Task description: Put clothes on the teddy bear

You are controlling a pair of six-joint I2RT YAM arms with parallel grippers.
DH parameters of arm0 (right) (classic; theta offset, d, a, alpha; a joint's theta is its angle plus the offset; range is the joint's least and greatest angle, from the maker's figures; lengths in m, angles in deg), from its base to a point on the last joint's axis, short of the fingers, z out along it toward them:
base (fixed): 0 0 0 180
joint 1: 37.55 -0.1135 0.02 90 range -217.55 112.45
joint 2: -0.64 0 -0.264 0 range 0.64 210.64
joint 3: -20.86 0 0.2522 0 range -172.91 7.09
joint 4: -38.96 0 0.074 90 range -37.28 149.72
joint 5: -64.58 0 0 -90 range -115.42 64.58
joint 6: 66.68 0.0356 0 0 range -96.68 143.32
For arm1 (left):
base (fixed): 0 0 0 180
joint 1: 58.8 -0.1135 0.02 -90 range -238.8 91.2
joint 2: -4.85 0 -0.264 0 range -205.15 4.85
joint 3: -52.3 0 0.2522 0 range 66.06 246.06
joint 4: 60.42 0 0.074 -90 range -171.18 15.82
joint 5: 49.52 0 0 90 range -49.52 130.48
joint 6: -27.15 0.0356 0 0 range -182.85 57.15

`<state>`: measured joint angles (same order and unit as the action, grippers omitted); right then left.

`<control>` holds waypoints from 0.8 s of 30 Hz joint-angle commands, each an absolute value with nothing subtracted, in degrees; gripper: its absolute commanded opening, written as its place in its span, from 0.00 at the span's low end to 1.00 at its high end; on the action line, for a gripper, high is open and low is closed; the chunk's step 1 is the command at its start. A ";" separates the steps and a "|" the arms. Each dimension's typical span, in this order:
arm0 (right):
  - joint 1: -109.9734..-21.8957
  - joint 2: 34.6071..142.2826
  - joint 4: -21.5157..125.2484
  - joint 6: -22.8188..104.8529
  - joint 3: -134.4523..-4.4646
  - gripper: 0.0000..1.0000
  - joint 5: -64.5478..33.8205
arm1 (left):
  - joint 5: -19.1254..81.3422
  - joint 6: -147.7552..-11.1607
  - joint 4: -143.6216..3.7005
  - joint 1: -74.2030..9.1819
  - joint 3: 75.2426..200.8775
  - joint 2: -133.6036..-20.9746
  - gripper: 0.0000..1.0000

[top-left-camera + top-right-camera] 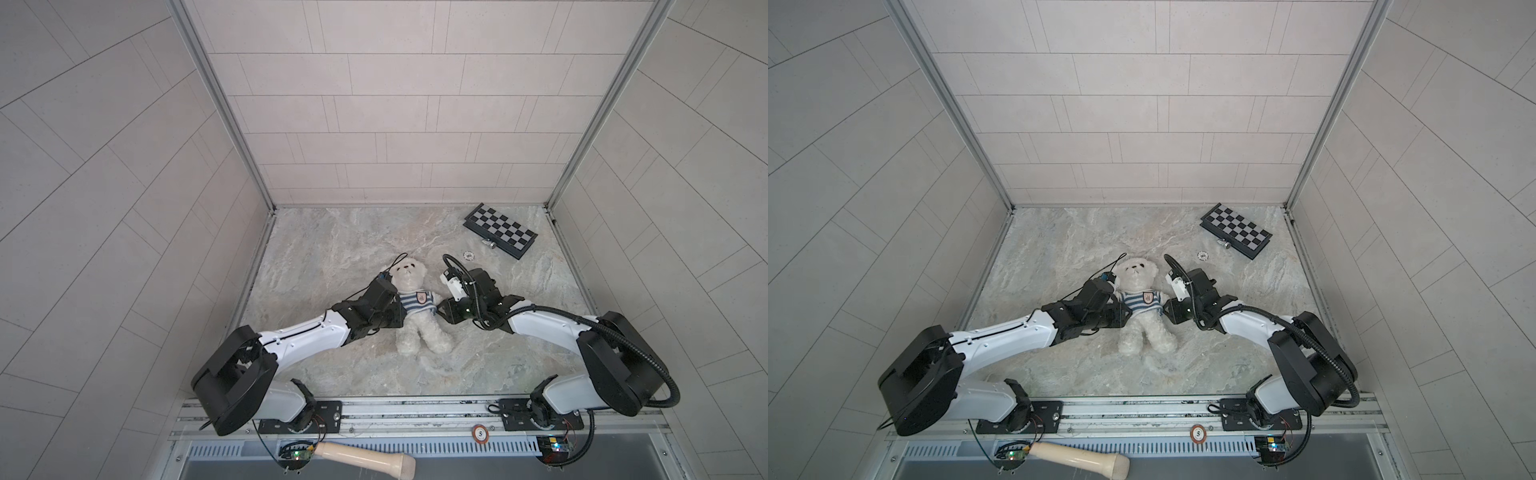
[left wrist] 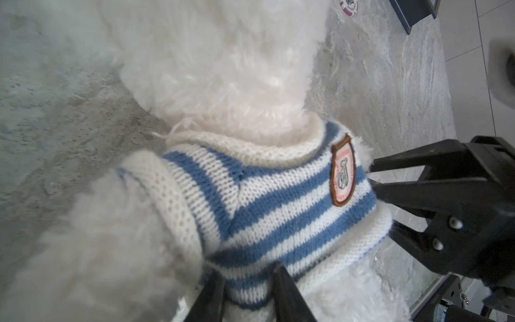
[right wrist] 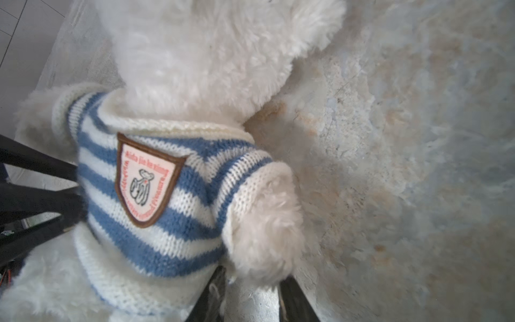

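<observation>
One teddy bear [image 1: 409, 280], one shirt [image 1: 415, 303], two chips [image 1: 468, 255] [image 1: 480, 433], one chessboard [image 1: 500, 226]

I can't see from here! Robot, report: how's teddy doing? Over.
Left pincer straddling striped shirt hem, right pincer open by sleeve. Teddy bear on its back, shirt on. Nothing blocking.

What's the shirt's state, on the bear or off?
On. The striped shirt covers the teddy bear across the torso, collar at the neck, with a furry arm out of each sleeve in the wrist views.
</observation>
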<state>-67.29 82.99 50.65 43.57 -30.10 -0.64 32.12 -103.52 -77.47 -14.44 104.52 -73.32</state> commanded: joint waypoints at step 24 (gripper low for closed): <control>-67.52 65.94 58.40 41.97 -33.13 0.33 -3.50 | 28.64 -97.71 -85.71 -22.06 104.28 -56.24 0.52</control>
<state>-67.29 65.59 57.49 43.22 -29.59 -3.33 29.12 -100.70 -82.23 -21.83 100.19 -56.71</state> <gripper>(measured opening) 0.332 0.517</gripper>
